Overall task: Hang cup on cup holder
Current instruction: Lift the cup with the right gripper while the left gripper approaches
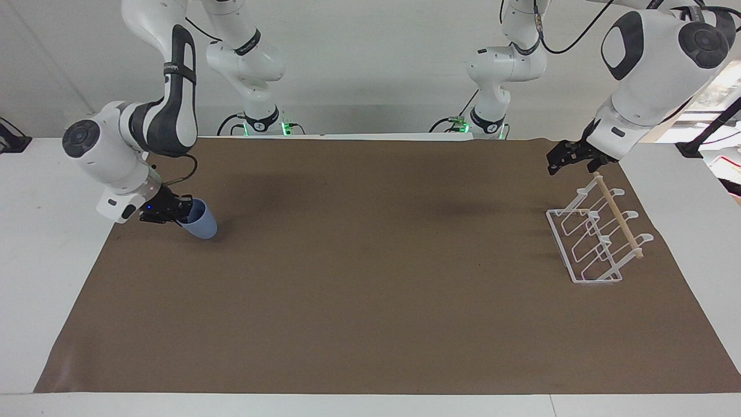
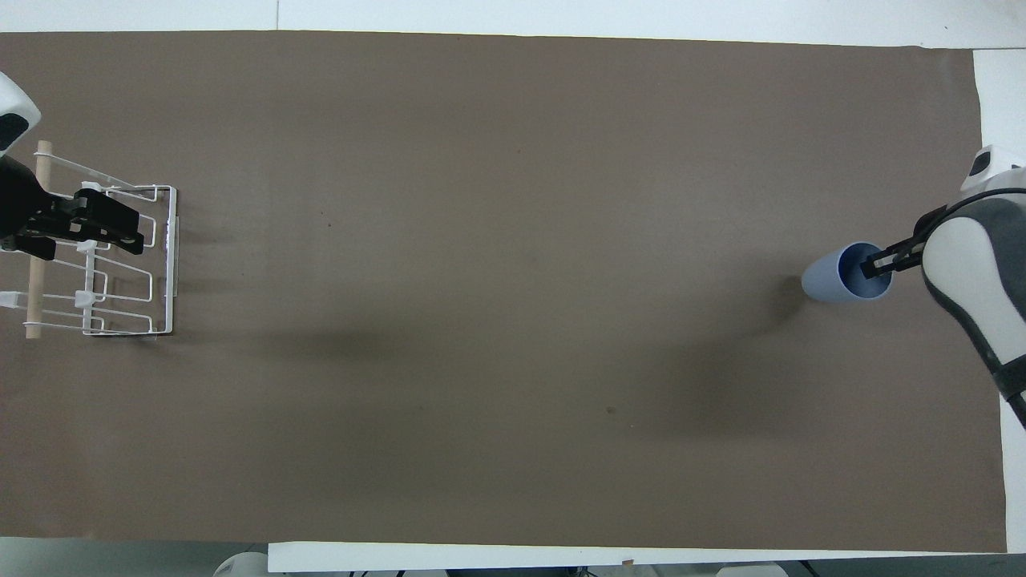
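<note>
The light-blue cup (image 1: 201, 225) is at the right arm's end of the brown mat, tilted with its base toward the table's middle. My right gripper (image 1: 180, 212) is shut on its rim, with one finger inside the cup. In the overhead view the cup (image 2: 830, 278) and the right gripper (image 2: 879, 263) show the same hold. The white wire cup holder (image 1: 596, 237) with its wooden dowel stands at the left arm's end and also shows in the overhead view (image 2: 120, 280). My left gripper (image 1: 573, 163) hovers open and empty over the holder; it also shows in the overhead view (image 2: 128, 232).
The brown mat (image 1: 370, 278) covers most of the table, and white table (image 1: 40, 243) borders it at both ends. Nothing else lies on the mat between the cup and the holder.
</note>
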### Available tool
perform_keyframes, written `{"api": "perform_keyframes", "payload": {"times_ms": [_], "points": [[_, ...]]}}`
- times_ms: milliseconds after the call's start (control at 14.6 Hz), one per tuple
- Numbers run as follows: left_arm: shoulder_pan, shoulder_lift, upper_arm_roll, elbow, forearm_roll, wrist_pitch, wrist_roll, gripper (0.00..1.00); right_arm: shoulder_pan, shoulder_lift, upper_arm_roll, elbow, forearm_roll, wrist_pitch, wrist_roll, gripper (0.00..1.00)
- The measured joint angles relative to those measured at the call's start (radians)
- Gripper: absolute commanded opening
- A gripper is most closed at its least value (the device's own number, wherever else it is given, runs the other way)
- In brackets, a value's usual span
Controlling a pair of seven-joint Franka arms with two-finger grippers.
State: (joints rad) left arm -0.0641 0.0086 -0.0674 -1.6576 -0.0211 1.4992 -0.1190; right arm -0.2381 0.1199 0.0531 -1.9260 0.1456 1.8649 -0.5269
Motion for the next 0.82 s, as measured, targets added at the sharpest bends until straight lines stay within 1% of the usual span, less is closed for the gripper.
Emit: {"api": "perform_keyframes", "payload": {"times_ms": [137, 273, 410, 615, 820], "points": [[0.0, -0.003, 0.0, -0.008, -0.064, 0.009, -0.102, 1.0, 0.027, -0.02, 0.012, 0.071, 0.209, -0.123, 0.012, 0.01], [-0.002, -0.006, 0.0, -0.015, -0.143, 0.027, -0.258, 1.0, 0.061, -0.037, 0.015, 0.082, 0.377, -0.193, 0.072, 0.02], [-0.02, -0.007, -0.002, -0.011, -0.217, 0.034, -0.465, 1.0, 0.103, -0.037, 0.016, 0.079, 0.503, -0.229, 0.15, 0.02], [-0.088, -0.01, -0.005, 0.003, -0.304, 0.038, -0.809, 1.0, 0.201, -0.036, 0.018, 0.072, 0.643, -0.228, 0.323, 0.02], [-0.117, -0.012, -0.008, 0.006, -0.414, 0.089, -1.132, 1.0, 0.341, -0.035, 0.02, 0.065, 0.737, -0.106, 0.519, 0.02]]}}
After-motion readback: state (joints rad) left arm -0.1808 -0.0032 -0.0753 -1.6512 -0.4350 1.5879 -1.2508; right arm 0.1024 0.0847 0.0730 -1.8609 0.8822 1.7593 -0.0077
